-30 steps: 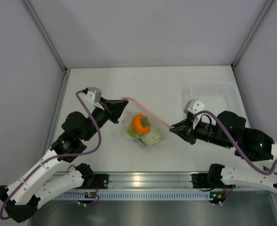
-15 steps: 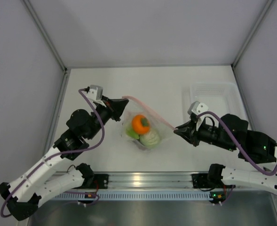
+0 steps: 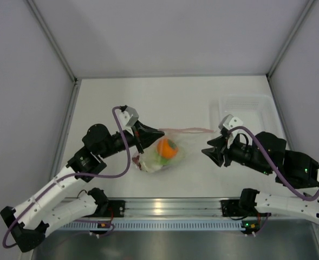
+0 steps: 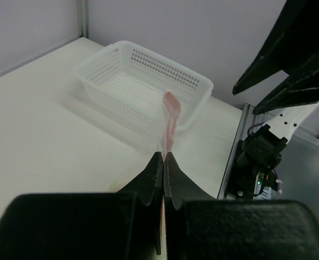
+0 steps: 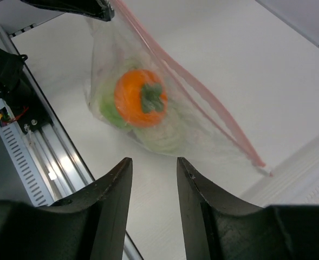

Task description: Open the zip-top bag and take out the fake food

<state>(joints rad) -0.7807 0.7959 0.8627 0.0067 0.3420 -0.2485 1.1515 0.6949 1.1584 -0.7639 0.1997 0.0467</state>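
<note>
The zip-top bag (image 3: 176,152) hangs slack at the table's middle, its pink zip strip (image 3: 190,130) trailing to the right. My left gripper (image 3: 160,133) is shut on the strip's left end; the left wrist view shows the strip (image 4: 171,116) sticking out past the closed fingertips (image 4: 155,162). The fake food sits inside the bag: an orange fruit with a green top (image 5: 140,97), a green piece (image 5: 107,110) and a pale leafy vegetable (image 5: 164,136). My right gripper (image 3: 204,150) stands open just right of the bag, with nothing between its fingers (image 5: 120,179).
A clear rigid tray (image 3: 246,108) stands at the back right, also seen as a perforated basket (image 4: 143,81) ahead of the left wrist. The metal rail (image 3: 164,206) runs along the near edge. Grey walls enclose the table.
My right gripper has opened and let go of the zip strip's right end. The left arm has swung right with the bag, which now sags, the strip drooping.
</note>
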